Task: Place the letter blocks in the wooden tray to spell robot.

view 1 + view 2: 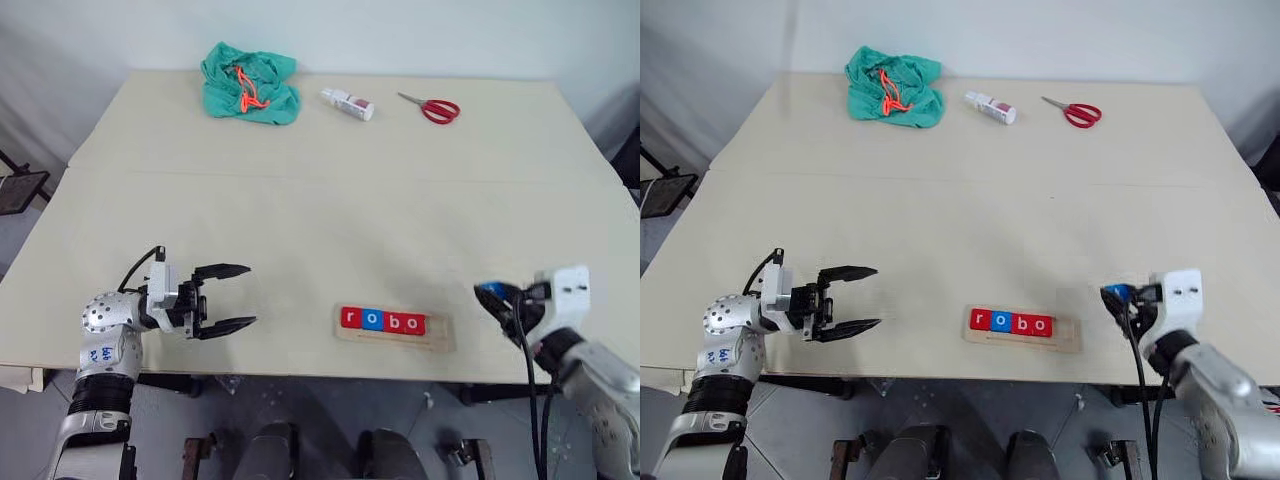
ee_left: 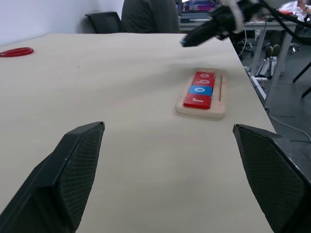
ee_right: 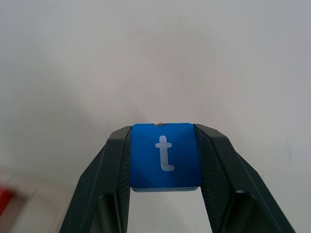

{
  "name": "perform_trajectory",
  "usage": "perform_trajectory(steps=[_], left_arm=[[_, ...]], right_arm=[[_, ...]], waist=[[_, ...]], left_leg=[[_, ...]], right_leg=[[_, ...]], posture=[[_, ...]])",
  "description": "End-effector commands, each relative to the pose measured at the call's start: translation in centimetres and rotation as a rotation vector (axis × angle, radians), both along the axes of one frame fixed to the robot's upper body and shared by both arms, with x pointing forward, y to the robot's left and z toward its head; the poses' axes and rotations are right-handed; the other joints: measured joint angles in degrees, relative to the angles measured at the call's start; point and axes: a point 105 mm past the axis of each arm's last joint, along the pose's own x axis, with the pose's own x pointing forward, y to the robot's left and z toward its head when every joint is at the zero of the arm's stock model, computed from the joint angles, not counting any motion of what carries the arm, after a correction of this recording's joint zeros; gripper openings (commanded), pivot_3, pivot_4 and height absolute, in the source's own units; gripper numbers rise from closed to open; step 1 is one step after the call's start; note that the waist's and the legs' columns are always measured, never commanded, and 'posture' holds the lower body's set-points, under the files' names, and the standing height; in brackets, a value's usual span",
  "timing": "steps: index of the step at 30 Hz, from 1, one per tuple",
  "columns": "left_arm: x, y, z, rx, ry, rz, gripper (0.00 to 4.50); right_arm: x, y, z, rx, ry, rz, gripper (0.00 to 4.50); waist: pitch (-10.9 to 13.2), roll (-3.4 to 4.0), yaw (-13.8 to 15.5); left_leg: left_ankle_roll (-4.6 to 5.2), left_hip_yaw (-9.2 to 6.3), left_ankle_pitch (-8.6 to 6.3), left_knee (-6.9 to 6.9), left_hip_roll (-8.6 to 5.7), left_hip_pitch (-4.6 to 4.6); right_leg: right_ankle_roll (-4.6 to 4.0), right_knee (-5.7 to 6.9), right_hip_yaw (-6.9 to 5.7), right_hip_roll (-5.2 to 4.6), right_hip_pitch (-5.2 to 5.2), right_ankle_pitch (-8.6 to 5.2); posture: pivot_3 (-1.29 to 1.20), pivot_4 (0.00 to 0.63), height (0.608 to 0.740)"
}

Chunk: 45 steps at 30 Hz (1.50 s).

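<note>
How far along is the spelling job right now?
Four blocks reading r, o, b, o already sit in the wooden tray. The right gripper holds the blue t block between its fingers. Left to do: set the t after the last o. The left gripper is open.

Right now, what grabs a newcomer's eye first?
The long pale wooden tray at the table's near edge, holding red and blue letter tiles spelling "robo". Right of it, the right tool grips the blue square "t" tile. The left tool hangs open, empty, to the tray's left.
</note>
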Motion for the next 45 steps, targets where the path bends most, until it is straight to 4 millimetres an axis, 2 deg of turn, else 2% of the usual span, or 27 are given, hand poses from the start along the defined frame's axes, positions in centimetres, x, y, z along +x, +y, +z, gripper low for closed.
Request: perform_trajectory(steps=[1, 10, 18, 27, 32, 38, 41, 45], left_arm=[[0.1, 0.2, 1.3, -0.038, -0.039, 0.006, 4.50], [-0.8, 1.8, 1.9, -0.019, -0.063, 0.004, 4.50], [-1.7, 1.0, 1.3, -0.005, -0.033, -0.033, 4.50], [-1.4, -0.6, 1.6, -0.025, -0.051, -0.082, 4.50], [-1.3, -0.5, 1.6, -0.020, -0.053, -0.075, 4.50], [-1.3, 0.9, 1.0, 0.007, -0.029, -0.005, 4.50], [-1.9, 1.6, 0.7, 0.016, -0.008, 0.004, 4.50], [-2.6, 1.9, 0.2, 0.031, -0.006, -0.015, 4.50]], right_arm=[[-1.1, -0.4, 0.7, -0.007, -0.033, -0.047, 1.49], [-1.3, -0.1, -0.2, 0.031, -0.012, -0.065, 1.49], [-1.2, -0.1, -1.1, 0.049, 0.002, -0.072, 1.49], [-1.7, 0.0, -1.3, 0.052, -0.015, -0.075, 4.46], [-2.2, -0.7, -1.2, 0.023, -0.025, -0.043, 4.46], [-3.0, -2.3, 0.0, -0.177, -0.021, 0.218, 4.46], [-2.9, -3.8, 0.2, -0.325, 0.008, 0.407, 4.46], [-2.3, -4.2, 0.3, -0.431, 0.074, 0.627, 4.46]], waist=[[0.00, 0.00, -0.15], [0.00, 0.00, -0.75], [0.00, 0.00, -0.58], [0.00, 0.00, -0.68], [0.00, 0.00, -0.69], [0.00, 0.00, -0.58], [0.00, -0.01, -0.68], [0.00, -0.01, -0.75]], left_leg=[[0.00, 0.03, 0.00, 0.01, 0.00, 0.02], [-0.02, 0.02, 0.01, -0.06, 0.04, 0.08], [-0.02, 0.00, 0.01, -0.04, 0.01, 0.07], [-0.02, 0.02, 0.01, -0.04, 0.01, 0.08], [-0.02, 0.02, 0.01, -0.07, 0.01, 0.08], [0.00, 0.05, 0.01, -0.04, 0.01, 0.09], [0.02, 0.11, 0.00, -0.01, 0.00, 0.12], [0.04, 0.17, 0.01, -0.02, 0.04, 0.12]], right_leg=[[0.00, 0.01, 0.03, 0.00, 0.00, 0.00], [0.00, 0.02, 0.05, 0.02, -0.01, 0.00], [0.00, 0.02, 0.08, 0.01, 0.01, 0.00], [0.00, 0.03, 0.09, 0.02, 0.00, 0.00], [0.00, 0.02, 0.09, 0.02, 0.00, 0.00], [0.00, -0.01, 0.08, 0.02, 0.05, 0.00], [0.00, -0.04, 0.09, 0.00, 0.10, 0.00], [0.00, -0.11, 0.06, 0.01, 0.11, 0.00]], posture=[[0.00, 0.150, 0.740], [0.00, 0.150, 0.740], [0.00, 0.150, 0.740], [0.00, 0.150, 0.740], [0.00, 0.150, 0.740], [0.00, 0.150, 0.740], [0.00, 0.150, 0.740], [0.00, 0.150, 0.740]])
